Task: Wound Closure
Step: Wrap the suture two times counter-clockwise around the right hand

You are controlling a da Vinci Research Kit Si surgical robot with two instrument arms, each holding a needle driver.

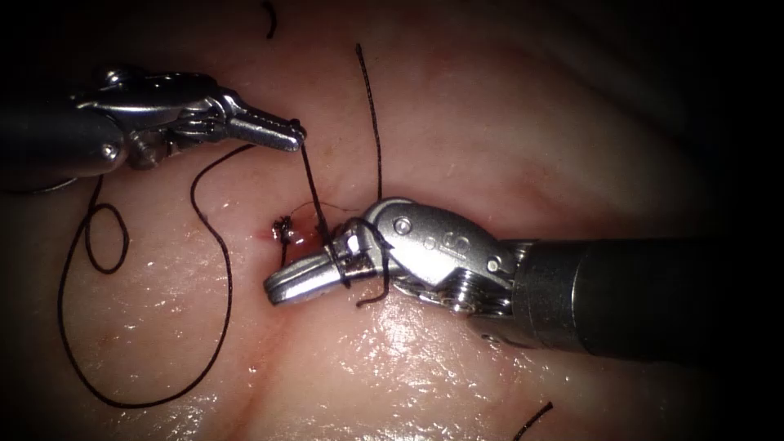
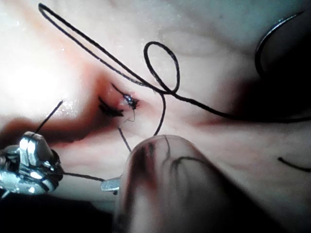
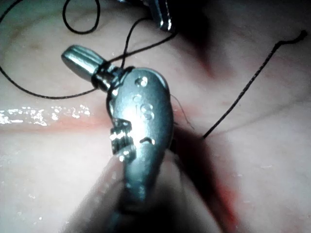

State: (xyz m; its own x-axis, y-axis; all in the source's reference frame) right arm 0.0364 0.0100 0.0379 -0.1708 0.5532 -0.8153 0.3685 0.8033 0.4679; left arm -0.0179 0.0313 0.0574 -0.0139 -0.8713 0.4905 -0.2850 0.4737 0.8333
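Knot (image 1: 283,229) tied at cut; thread (image 1: 314,189) clamped by left tool (image 1: 294,133), wrapped around right tool (image 1: 282,290), seemingly closed; needle unlocated.

The left arm's shaft is seen entering from the endoscope view's left, its wrist angled slightly downward toward the right. The left pincer (image 1: 294,135) is closed at its tip on the thread (image 1: 314,192), which is held taut from it.

The right arm's shaft is seen entering from the right, lying nearly level, with the wrist bent a little downward to the left. The right pincer (image 1: 282,290) is seen with jaws together; thread is wound around it near the jaw base. No needle is held by either pincer.
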